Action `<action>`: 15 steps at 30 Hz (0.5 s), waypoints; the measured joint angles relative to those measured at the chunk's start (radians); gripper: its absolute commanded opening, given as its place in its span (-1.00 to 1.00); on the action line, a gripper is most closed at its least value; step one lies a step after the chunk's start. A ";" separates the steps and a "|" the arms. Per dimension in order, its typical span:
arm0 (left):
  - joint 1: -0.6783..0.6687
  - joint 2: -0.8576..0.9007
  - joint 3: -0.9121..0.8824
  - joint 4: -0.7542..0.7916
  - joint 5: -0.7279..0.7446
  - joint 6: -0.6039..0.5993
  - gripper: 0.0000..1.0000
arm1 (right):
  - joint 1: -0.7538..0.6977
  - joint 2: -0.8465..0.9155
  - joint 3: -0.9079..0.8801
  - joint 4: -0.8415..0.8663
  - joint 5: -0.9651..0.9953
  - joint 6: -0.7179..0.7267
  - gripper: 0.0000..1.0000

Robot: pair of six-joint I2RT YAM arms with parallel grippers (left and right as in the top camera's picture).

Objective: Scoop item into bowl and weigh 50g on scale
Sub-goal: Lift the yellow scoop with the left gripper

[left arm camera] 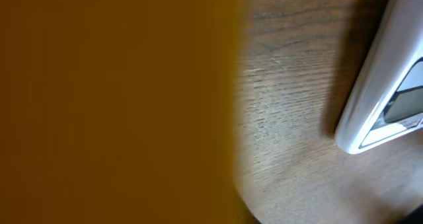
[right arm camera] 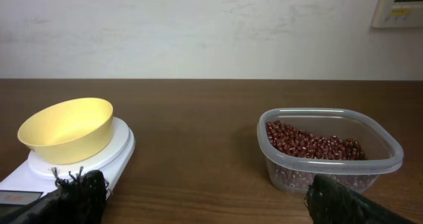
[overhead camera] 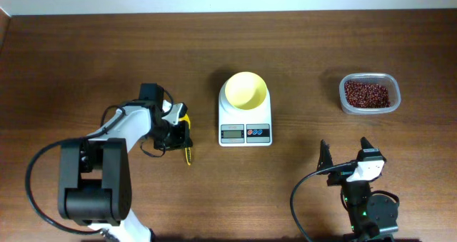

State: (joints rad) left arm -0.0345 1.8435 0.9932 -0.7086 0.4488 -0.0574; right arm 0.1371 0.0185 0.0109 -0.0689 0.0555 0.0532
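Note:
The pale-yellow bowl (overhead camera: 245, 90) (right arm camera: 66, 128) stands empty on the white scale (overhead camera: 245, 131) (right arm camera: 121, 148) at mid table. The item, dark reddish-brown beans (overhead camera: 367, 93) (right arm camera: 310, 145), fills a clear container (overhead camera: 390, 99) (right arm camera: 330, 168) at the right. My left gripper (overhead camera: 178, 131) sits left of the scale, closed around a yellow scoop (overhead camera: 188, 155). That scoop (left arm camera: 119, 105) blurs out the left half of the left wrist view, where the scale's edge (left arm camera: 380, 85) shows at right. My right gripper (overhead camera: 344, 150) (right arm camera: 205, 197) stands open near the front edge, with nothing between its fingers.
The brown wooden table (overhead camera: 300, 42) runs back to a white wall (right arm camera: 198, 26). The right arm's base (overhead camera: 371, 210) sits at the front right and the left arm's body (overhead camera: 96, 181) at the front left.

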 measured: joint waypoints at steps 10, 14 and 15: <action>-0.006 0.052 0.168 -0.333 0.142 0.000 -1.00 | 0.000 0.000 0.000 0.000 0.000 0.000 0.98; -0.006 -0.070 0.208 -0.392 0.173 0.000 -1.00 | 0.000 0.000 0.000 0.000 0.000 0.000 0.98; -0.006 -0.146 0.209 -0.397 0.177 0.000 -1.00 | 0.000 0.000 0.000 0.000 0.000 0.000 0.97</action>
State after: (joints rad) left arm -0.0402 1.6978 1.2026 -1.1053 0.6254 -0.0570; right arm 0.1371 0.0185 0.0109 -0.0685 0.0555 0.0528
